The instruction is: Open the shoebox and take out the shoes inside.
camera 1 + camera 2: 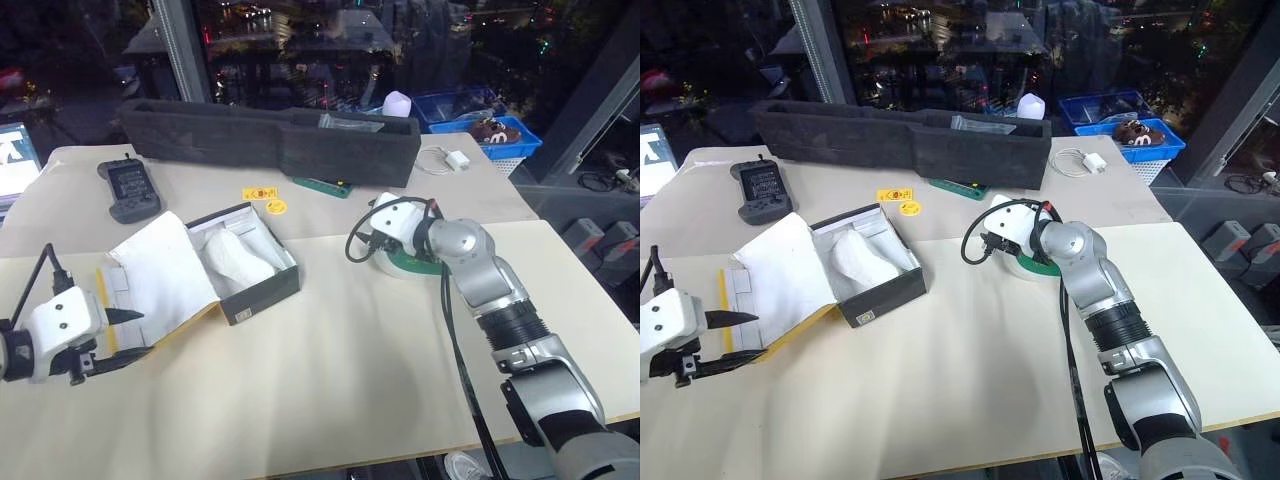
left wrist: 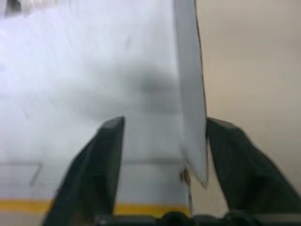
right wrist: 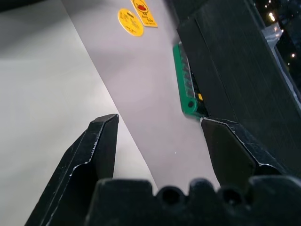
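The shoebox [image 1: 245, 265] is lying open near the table's left side, its long axis running away from us, and we are judging our left gripper [image 1: 120, 340], jaws apart beside the lid, nearer than our empty, open right gripper [image 3: 160, 136].

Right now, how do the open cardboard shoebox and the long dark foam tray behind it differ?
The open cardboard shoebox is short, white inside, and sits askew near the table's middle; the long dark grey foam tray is much longer, dark all over, and lies across the far side. The shoebox holds white wrapped contents. Both are open-topped and rectangular.
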You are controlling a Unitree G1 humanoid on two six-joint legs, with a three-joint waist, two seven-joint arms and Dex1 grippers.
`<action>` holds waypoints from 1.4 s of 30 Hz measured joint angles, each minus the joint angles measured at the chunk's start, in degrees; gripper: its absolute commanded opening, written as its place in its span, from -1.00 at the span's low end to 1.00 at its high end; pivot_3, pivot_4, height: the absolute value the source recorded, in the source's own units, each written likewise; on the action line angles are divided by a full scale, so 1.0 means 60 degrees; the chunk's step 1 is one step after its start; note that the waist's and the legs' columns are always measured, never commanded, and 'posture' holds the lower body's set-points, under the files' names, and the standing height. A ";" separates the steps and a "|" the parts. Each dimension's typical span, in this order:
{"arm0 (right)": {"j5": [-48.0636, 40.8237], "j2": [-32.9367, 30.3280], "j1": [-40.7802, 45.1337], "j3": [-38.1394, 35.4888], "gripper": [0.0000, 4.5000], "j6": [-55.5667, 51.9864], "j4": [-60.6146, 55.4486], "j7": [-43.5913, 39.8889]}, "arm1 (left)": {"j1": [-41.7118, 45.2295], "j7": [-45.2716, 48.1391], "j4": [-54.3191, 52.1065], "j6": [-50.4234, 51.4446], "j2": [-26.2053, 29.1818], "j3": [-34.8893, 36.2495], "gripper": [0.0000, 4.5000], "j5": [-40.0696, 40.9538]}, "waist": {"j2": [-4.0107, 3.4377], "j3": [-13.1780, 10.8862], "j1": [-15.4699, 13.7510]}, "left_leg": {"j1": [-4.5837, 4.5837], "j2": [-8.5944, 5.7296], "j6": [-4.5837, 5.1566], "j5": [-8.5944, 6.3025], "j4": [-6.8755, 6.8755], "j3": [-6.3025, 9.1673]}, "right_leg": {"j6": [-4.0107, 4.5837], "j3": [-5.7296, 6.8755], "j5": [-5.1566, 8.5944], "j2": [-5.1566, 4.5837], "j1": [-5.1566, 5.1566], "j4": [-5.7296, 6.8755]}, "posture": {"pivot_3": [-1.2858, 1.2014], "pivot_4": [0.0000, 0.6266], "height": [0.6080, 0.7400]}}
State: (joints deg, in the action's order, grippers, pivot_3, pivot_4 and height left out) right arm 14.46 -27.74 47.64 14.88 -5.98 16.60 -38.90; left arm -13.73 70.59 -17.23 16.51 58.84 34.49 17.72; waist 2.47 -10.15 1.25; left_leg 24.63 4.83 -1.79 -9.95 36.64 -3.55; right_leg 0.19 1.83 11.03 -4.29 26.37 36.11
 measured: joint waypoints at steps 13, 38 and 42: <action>-0.2136 -0.0475 0.0231 -0.0051 0.51 -0.0324 -0.2220 -0.2983 | 0.1151 0.0463 -0.0163 0.2881 0.0810 0.1340 0.24 0.2808 | -0.0004 -0.0004 0.0009 | -0.0024 0.0003 -0.0001 0.0000 0.0004 0.0005 | -0.0002 0.0002 0.0004 0.0003 -0.0017 0.0008 | 0.03 -0.52 0.88; -0.2227 0.4771 0.4885 0.1299 0.51 -0.1134 0.6113 -0.3501 | 0.0507 0.0146 -0.0156 0.2503 0.0393 0.1174 -0.37 0.2328 | -0.0002 -0.0003 0.0116 | -0.0033 0.0023 -0.0053 -0.0002 -0.0001 0.0026 | 0.0060 0.0060 0.0044 -0.0003 0.0003 0.0102 | 0.03 -0.52 0.88; -0.1860 0.4946 0.5234 0.1125 0.51 -0.0536 0.7623 -0.2839 | 0.0398 0.0147 -0.0295 0.2675 0.0381 0.1240 -0.93 0.2388 | -0.0002 -0.0004 0.0175 | -0.0034 0.0023 -0.0055 -0.0003 -0.0001 0.0029 | 0.0061 0.0060 0.0045 -0.0004 0.0003 0.0104 | 0.03 -0.52 0.88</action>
State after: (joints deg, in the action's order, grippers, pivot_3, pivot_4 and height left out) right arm 3.30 1.93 79.04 21.63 -9.20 62.34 -55.94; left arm -11.35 71.47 -19.00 32.56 61.12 41.93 32.05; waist 2.46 -10.17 2.30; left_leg 24.43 4.96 -2.12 -9.97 36.64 -3.38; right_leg 0.56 2.19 11.30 -4.31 26.39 36.73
